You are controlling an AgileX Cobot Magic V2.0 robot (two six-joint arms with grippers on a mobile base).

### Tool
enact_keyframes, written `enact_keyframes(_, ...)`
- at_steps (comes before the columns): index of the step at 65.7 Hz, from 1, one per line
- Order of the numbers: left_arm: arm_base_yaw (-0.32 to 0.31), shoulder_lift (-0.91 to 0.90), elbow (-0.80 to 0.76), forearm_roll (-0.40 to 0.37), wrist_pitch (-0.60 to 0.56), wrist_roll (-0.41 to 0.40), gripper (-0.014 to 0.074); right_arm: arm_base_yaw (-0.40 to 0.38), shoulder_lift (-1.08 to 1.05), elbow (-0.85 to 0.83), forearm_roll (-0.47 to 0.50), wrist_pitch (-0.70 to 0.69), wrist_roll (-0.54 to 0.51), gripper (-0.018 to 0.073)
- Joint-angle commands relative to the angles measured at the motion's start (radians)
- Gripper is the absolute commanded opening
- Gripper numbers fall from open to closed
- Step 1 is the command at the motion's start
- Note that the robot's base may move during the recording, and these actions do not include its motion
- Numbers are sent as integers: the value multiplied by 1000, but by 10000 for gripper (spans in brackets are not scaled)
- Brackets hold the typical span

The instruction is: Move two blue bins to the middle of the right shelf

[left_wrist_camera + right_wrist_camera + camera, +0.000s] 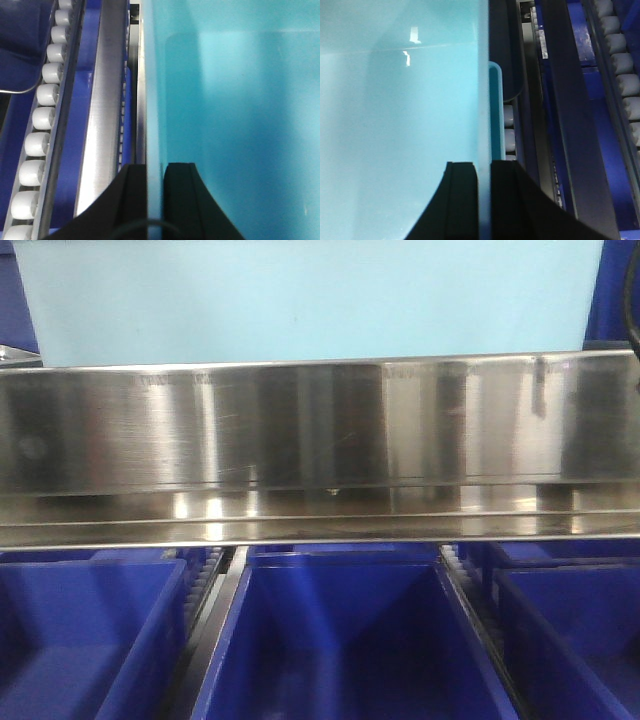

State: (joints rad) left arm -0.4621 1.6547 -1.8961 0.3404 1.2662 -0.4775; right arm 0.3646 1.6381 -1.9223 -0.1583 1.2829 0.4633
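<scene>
Above the steel shelf (320,430) | pale-blue bin (320,300), glossy, smooth-walled | left jaws clamped on its wall | right jaws likewise

Steel shelf rail (320,440) spans mid-frame, full width. Lower lvl under it: 3 dark-blue bins (340,640) side by side along bottom of frame, on roller tracks (44,118). Light-blue bin (320,300) above rail, top of frame; contact w/ shelf can't tell.
</scene>
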Motion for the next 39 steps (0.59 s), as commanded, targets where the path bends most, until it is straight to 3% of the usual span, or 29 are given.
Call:
enact_keyframes(1,-8,-7,0,-51,-45,19,-111,8,-10,-10,61,-62,1,-162)
enact_keyframes(39,-8,-23,0,-99,-45,57,-111,8,-33,9,94,-62,1,-162)
